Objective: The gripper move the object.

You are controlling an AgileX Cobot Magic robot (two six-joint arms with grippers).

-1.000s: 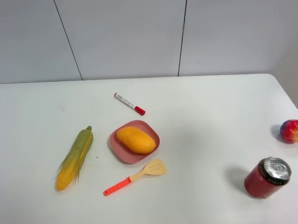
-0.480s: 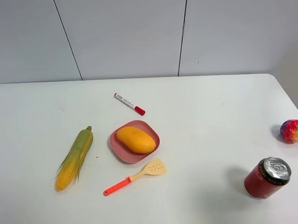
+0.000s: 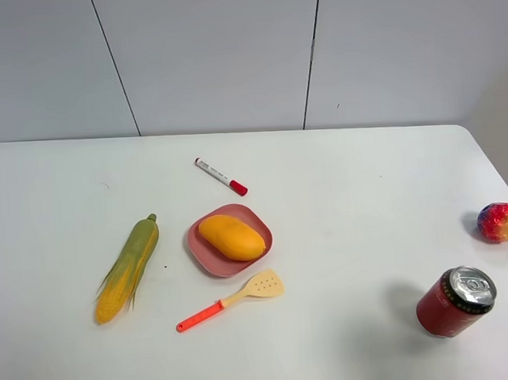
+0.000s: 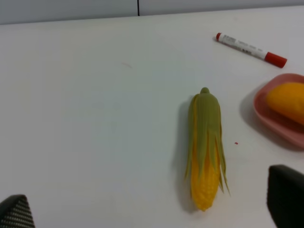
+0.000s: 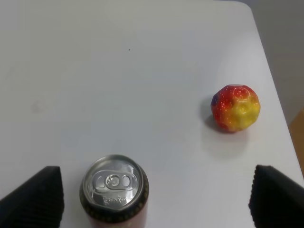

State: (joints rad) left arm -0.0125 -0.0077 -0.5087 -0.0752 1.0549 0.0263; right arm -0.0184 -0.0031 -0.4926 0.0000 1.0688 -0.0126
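Low in the left wrist view, the left pincer (image 4: 152,209) is spread wide and empty, fingertips at the bottom corners; the corn cob (image 4: 205,147) lies between them. The mango (image 4: 288,101) rests on the pink plate (image 4: 275,121) at the right edge, apart from that pincer. The right pincer (image 5: 154,197) is likewise spread, flanking the red can (image 5: 114,195). Overhead, the mango (image 3: 231,237) sits left of centre on the worktop (image 3: 349,219).

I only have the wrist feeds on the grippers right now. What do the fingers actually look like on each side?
Only fingertips show. The left gripper has dark, near-black fingertips; the other one, at the opposite corner, has a fine woven or mesh-like texture. The right gripper shows two black, wedge-shaped fingertips with a matte, slightly rough surface. No cables, markings or arm links are visible in any view, and the exterior high view shows neither arm.
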